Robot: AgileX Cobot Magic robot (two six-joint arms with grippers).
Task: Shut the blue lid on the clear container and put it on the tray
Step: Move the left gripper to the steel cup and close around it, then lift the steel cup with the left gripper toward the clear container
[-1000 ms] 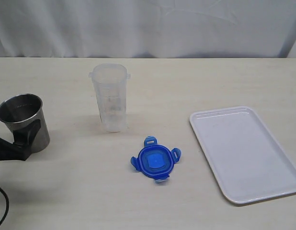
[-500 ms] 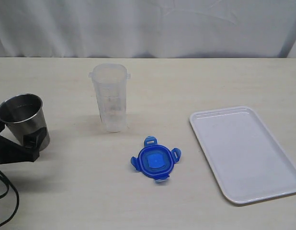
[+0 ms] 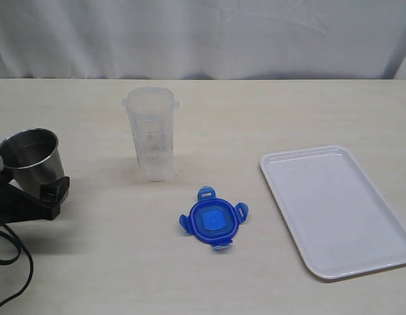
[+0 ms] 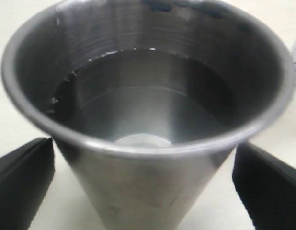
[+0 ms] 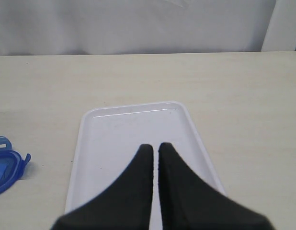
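The blue lid lay flat on the bench at the lower centre of the exterior frame, apart from the upright, uncapped clear container up-left of it and the tray at right. At the left edge, the left jaws stood spread either side of a steel cup. The right jaws were pressed together above the tray.

Blue lid, lighter blue centre; clear container looking milky; tray plain white; cup dull silver; table pale beige, faintly grained.
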